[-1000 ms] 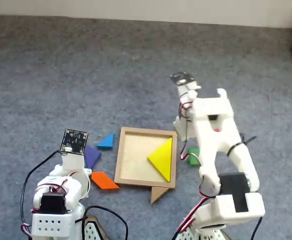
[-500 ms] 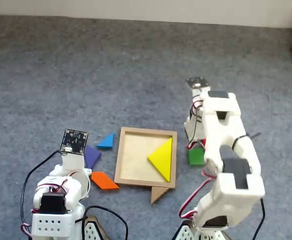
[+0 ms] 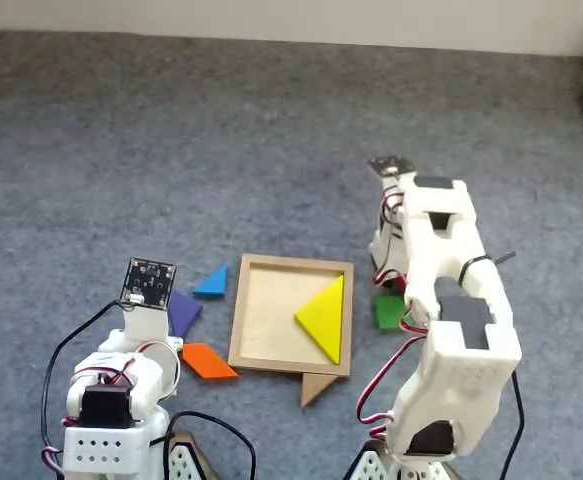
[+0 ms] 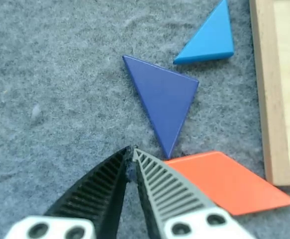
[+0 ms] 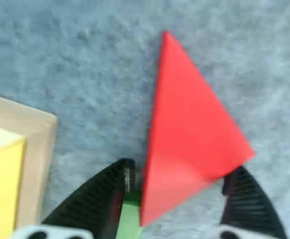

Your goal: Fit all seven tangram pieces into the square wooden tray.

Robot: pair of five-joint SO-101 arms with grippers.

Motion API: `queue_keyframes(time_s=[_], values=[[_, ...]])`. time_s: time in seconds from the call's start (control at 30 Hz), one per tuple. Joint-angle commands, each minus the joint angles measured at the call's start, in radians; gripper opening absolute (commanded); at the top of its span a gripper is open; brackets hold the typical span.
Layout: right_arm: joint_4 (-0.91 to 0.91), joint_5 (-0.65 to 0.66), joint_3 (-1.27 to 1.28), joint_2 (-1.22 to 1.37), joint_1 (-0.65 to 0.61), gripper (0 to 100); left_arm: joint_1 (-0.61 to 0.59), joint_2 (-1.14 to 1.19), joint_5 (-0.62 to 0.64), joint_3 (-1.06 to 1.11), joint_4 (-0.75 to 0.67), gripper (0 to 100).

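Looking across a grey felted worktop (image 3: 121, 130) with broad bare room toward the far edge and at both sides. Finding the square wooden tray (image 3: 239, 320) near the front, between the 2 arms, with 1 yellow triangle (image 3: 323, 318) inside against its right rim and open board across the rest of it. Crowding the left rim: 1 light blue triangle (image 3: 211, 284), 1 dark blue triangle (image 3: 183, 312) and 1 orange parallelogram (image 3: 208, 361), the last just beside the tray's near corner. Touching the near rim, 1 tan triangle (image 3: 316, 387). Showing the left claw (image 4: 133, 152) pressed together, tips low over the felt beside the dark blue triangle's point and the orange parallelogram. Showing the right claw (image 5: 177, 181) spread to either side of 1 red triangle (image 5: 189, 124), just off the tray's right side, with 1 green piece (image 3: 389, 312) partly under that arm and close to the right rim.
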Motion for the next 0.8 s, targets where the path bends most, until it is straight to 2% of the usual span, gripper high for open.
queue_keyframes(time_s=[0.0, 0.5, 0.77], values=[[-0.021, 0.021, -0.03, 0.016, 0.002, 20.0, 0.016, -0.024, 0.005, 0.021, 0.003, 0], [-0.015, 0.13, -0.03, 0.002, 0.004, 6.0, 0.016, -0.024, 0.005, 0.021, 0.003, 0], [-0.019, 0.135, -0.022, -0.143, 0.061, 2.6, 0.016, -0.024, 0.005, 0.021, 0.003, 0]])
